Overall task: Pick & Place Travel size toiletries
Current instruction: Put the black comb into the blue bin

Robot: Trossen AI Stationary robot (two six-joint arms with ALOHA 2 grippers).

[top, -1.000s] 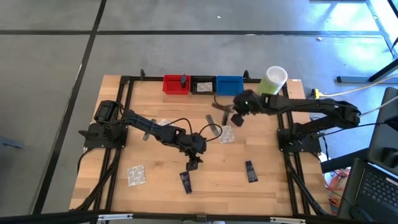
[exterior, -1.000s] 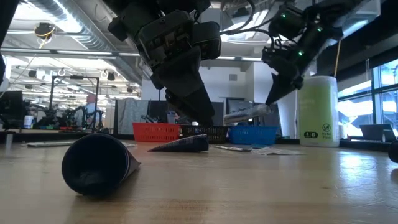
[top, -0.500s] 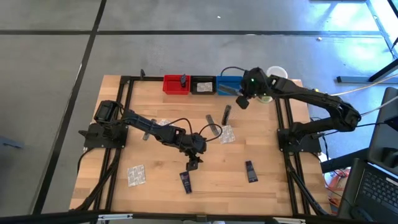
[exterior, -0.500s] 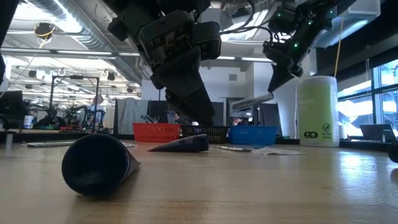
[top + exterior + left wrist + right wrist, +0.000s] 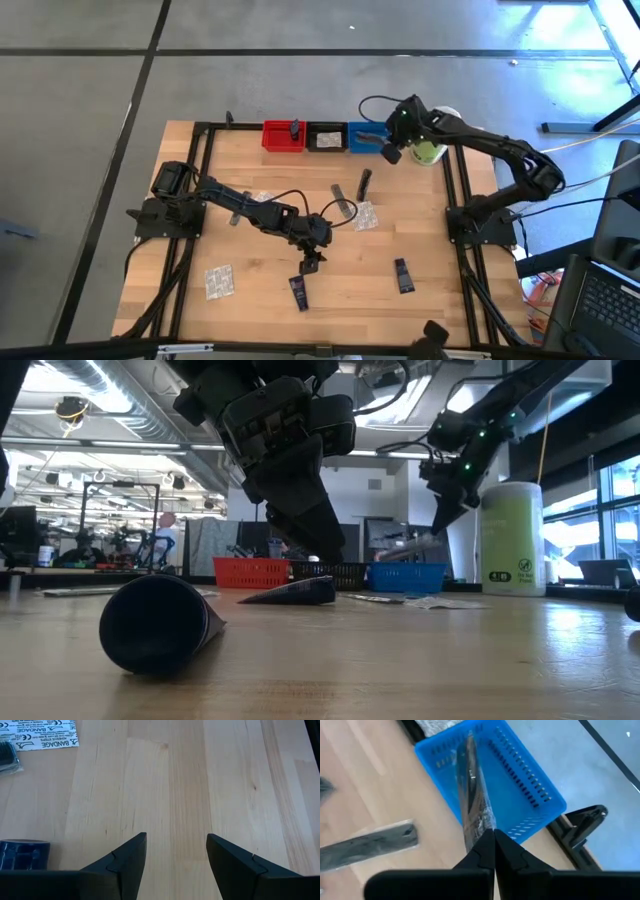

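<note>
The right end effector (image 5: 384,148) hangs over the small blue plastic bin (image 5: 520,795) at the far edge of the wooden tabletop (image 5: 260,270), its fingers pressed together on the end of a slim flat grey sachet (image 5: 472,795). Seen from the right wrist, the sachet's long axis runs straight out from the fingertips and across the bin's open mouth, so the coming drop appears to turn on whether the strip hangs inside the bin's walls; its lower end seems already above the blue floor. A tall pale-green cylindrical container with a white lid (image 5: 436,135) stands just beside the bin on the right arm's side, close enough to crowd the wrist. A black bin (image 5: 326,137) and a red bin (image 5: 283,135) sit in line beyond.

The left end effector (image 5: 313,262) waits near the middle of the tabletop, fingers spread and holding nothing, with a dark navy mini tube (image 5: 298,291) lying just before it. Another navy tube (image 5: 402,275), a second grey sachet (image 5: 364,184) and white printed bandage packets (image 5: 219,282) lie scattered, well apart from the bins.
</note>
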